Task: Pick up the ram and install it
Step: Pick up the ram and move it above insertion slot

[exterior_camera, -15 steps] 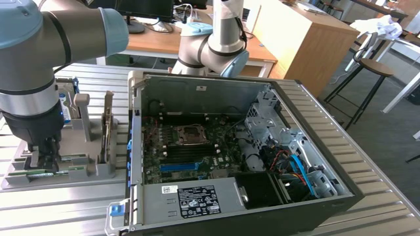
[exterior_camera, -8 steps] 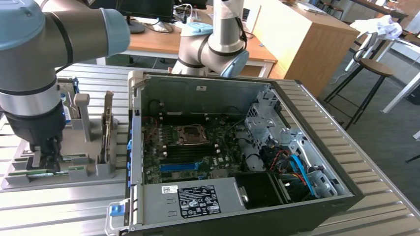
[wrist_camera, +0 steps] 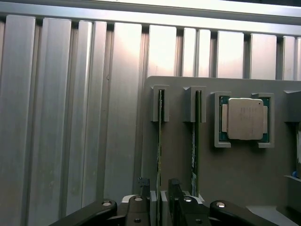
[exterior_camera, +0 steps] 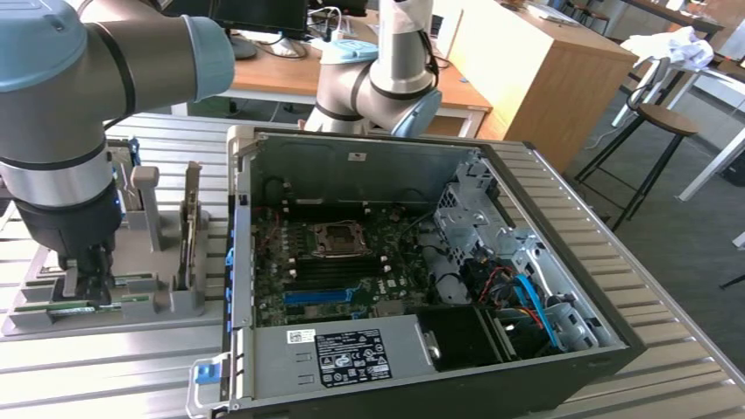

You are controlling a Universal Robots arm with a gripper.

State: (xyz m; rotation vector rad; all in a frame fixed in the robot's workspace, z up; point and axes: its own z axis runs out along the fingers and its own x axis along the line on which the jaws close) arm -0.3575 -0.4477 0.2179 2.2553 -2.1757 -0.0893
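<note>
While the gripper sits low over the grey holder on the counter, its jaws stand spread, one either side of the ram. Ram on edge in its slot, second stick just beside.

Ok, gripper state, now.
Gripper: open, jaws either side of the ram standing in its holder, not clamped.

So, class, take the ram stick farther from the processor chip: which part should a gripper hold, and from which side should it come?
Probably the free top edge, mid-length, pinching its two flat faces from straight above. The ram stands on edge in the grey holder, with a second stick close alongside, so a sideways approach looks blocked.
</note>
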